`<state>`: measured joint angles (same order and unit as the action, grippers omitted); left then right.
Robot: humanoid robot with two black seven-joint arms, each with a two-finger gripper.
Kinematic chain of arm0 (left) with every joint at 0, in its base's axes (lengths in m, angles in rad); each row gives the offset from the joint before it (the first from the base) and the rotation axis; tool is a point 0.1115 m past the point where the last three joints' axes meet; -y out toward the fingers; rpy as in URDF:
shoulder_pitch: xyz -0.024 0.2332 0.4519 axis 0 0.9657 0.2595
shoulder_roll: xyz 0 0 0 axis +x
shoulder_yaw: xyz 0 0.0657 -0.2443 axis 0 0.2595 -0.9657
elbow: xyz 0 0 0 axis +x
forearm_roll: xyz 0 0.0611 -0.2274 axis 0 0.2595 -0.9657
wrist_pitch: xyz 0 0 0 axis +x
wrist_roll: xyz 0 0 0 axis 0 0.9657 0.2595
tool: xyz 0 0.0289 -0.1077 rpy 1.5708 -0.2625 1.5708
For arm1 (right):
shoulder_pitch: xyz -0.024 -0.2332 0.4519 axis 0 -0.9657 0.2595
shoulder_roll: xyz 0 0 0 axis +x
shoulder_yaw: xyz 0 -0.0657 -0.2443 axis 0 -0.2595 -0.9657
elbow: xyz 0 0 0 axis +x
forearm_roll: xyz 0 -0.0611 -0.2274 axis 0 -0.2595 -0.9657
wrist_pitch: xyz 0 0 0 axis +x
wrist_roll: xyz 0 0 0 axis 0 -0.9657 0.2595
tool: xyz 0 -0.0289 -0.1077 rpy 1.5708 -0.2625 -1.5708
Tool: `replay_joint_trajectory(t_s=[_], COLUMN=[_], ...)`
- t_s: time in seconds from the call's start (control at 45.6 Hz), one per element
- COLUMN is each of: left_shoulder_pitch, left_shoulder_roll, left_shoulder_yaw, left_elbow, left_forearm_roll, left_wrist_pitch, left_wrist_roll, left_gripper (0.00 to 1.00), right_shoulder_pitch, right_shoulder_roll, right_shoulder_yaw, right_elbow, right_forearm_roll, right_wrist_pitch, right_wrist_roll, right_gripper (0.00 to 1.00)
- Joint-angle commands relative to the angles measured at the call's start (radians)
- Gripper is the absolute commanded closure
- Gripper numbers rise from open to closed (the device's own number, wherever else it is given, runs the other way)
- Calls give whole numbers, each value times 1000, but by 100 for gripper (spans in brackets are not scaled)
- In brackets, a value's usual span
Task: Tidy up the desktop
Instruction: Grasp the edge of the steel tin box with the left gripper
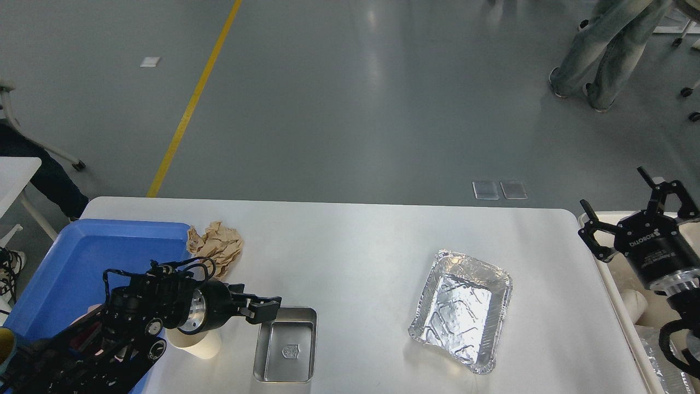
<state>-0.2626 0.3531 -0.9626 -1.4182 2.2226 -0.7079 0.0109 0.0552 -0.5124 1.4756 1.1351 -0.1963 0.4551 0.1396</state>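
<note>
my left pincer [266,310] hangs low over the near-left part of the surface [350,246], at the top-left corner of the steel tin [285,344]; its fingers look close together with nothing between them, though from here i cannot tell for sure how far they are parted. the tin lies flat and holds nothing. just behind the pincer's wrist stands a paper cup [198,343], mostly hidden by the arm. further back lies a crumpled brown paper [216,245], just beside the blue tray [82,251] at the left edge. well apart to the right, a foil tray [462,310] sits bare inside. my right pincer [634,213] hovers past the right edge with its fingers spread wide, holding nothing, above a beige bin [620,284] whose contents i cannot make out.
</note>
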Motion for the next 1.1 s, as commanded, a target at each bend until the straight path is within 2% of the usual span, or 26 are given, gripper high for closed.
replay_joint_trajectory(t_s=[0.0,0.175,0.658,1.075], left_shoulder_pitch=[-4,-29,-87,-193], left_shoulder_roll=[-2,-2,-6,9], left_shoulder_yaw=[4,33,96,211], left_elbow=[12,42,45,45], left_forearm_roll=[5,9,8,8], left_wrist_pitch=[-15,-19,-33,-51], left_wrist_roll=[3,1,-5,-19], left_gripper=[15,26,26,25], right_shoulder_pitch=[0,0,0,0], right_shoulder_roll=[0,-1,0,-5], right_shoulder_yaw=[0,3,3,5], right_elbow=[0,-2,-2,0], right_forearm_roll=[0,0,-2,-2], right_wrist_pitch=[-1,-1,1,-1], right_wrist_roll=[0,0,6,11], right_gripper=[0,0,0,0])
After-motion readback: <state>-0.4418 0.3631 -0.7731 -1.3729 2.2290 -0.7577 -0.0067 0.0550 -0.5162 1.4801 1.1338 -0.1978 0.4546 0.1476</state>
